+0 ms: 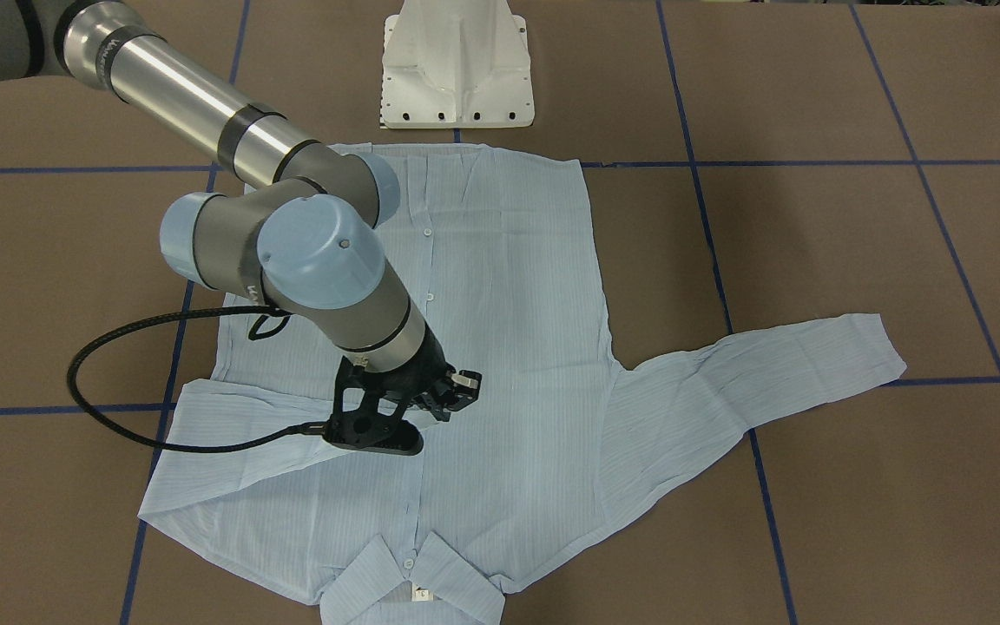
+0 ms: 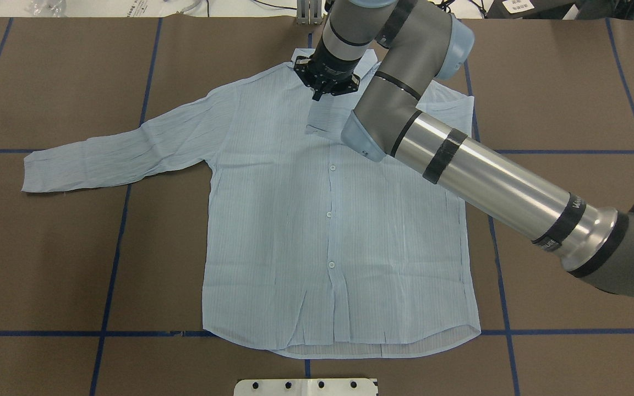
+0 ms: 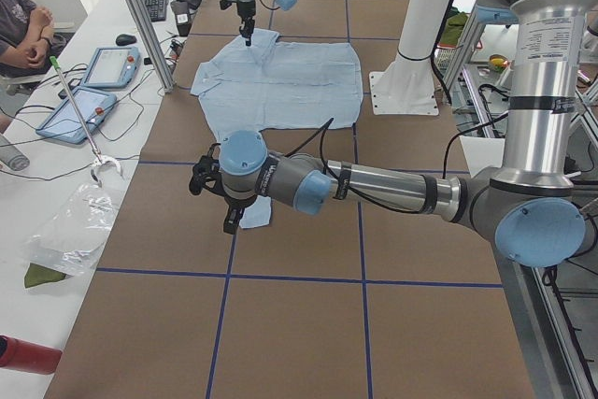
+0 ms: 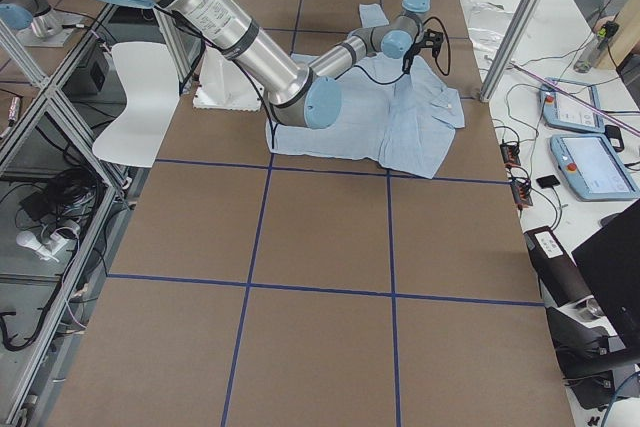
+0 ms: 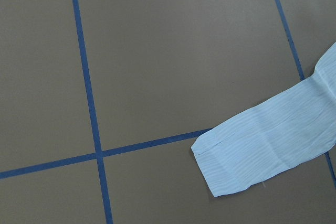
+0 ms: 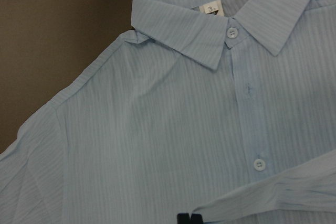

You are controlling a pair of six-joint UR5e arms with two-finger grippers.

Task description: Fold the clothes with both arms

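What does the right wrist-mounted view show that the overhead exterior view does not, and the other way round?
Only the right wrist view: the white neck label, printed with a 3, and the top button at the collar. Only the overhead view: one sleeve stretched out flat, the hem, and the right arm, which covers most of the collar there. Both: the buttoned front of the light-blue shirt and the other sleeve folded across the chest.

4 exterior views share shirt [image 2: 273,220] — 2 wrist cams close, downward.
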